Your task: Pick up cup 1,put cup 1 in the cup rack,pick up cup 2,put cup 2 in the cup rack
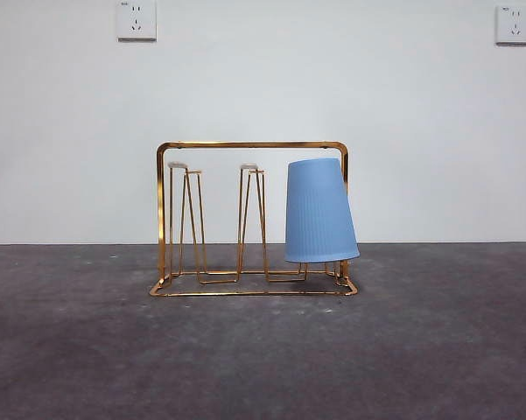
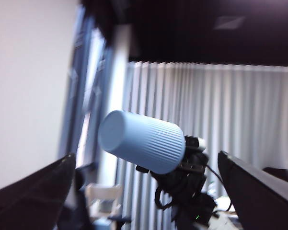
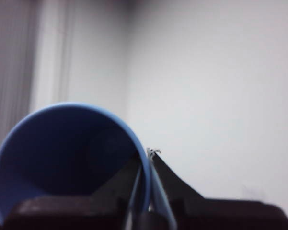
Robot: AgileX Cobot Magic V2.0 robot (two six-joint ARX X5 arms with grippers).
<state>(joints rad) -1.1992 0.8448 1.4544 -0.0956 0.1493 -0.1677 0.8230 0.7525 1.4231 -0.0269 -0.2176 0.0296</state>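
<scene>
While the cup rack (image 1: 252,219) stood on the counter (image 1: 263,350), its left and middle prong pairs were bare and one blue cup (image 1: 319,212) sat upturned and slightly tilted on the rightmost pair. The left tool (image 2: 144,191) hung wide apart and empty. The right tool (image 3: 144,191) pinched a second blue cup (image 3: 62,158) by its rim. That thin grip could let the cup swivel or slip, probably missing the narrow prongs. Count: two cups, one rack, three prong pairs.
</scene>
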